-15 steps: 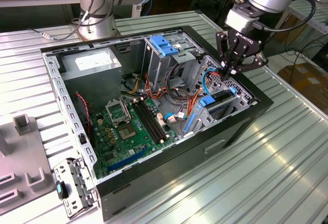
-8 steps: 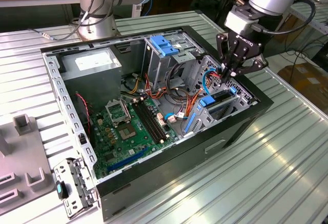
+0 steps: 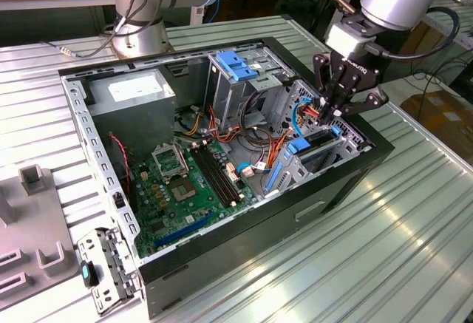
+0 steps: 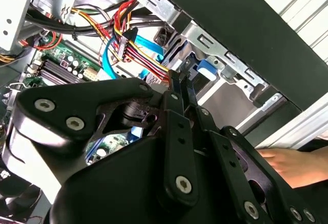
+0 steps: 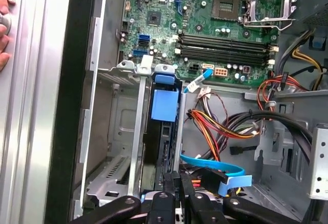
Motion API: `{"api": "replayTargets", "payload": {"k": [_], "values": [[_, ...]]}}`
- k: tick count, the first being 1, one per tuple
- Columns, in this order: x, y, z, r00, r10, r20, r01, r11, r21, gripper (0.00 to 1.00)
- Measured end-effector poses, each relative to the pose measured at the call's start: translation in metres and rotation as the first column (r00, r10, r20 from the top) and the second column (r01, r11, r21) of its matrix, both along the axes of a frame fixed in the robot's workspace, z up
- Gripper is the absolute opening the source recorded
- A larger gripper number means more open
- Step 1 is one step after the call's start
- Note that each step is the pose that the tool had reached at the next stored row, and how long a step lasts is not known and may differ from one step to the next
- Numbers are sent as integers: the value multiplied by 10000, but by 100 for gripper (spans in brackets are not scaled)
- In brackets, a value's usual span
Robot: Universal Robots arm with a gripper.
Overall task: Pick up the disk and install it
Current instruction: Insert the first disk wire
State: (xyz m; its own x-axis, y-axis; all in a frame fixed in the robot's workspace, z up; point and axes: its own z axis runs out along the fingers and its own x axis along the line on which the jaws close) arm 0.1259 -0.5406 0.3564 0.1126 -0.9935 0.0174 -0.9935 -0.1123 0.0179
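The disk (image 5: 163, 147) stands on edge in the drive cage (image 5: 115, 131) of the open computer case (image 3: 347, 171), its blue plastic carrier tab showing. The gripper (image 3: 334, 114) is clenched on the disk's near end — black fingers (image 4: 177, 88) pinched together. Red-yellow power wires (image 4: 138, 52) and a flat blue cable (image 5: 215, 165) crowd alongside; a person's hand (image 4: 294, 165) rests outside.

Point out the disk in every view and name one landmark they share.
Exterior view: the disk on edge in the drive bay, below the gripper.
Second wrist view: the disk just past the gripper.
First wrist view: the disk on edge between bay walls.
Shared landmark: the light-blue flat cable.
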Motion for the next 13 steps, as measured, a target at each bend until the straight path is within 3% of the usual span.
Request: {"api": "replayTargets", "payload": {"k": [2, 5, 11, 13], "values": [[-2, -6, -6, 10000, -1, 1, 1, 10000, 7, 17], [-15, -56, -17, 10000, -3, 0, 3, 10000, 9, 17], [-55, -73, -44, 10000, 20, 2, -20, 10000, 16, 17], [-55, -97, -53, 10000, 19, 1, -19, 10000, 19, 17]]}}
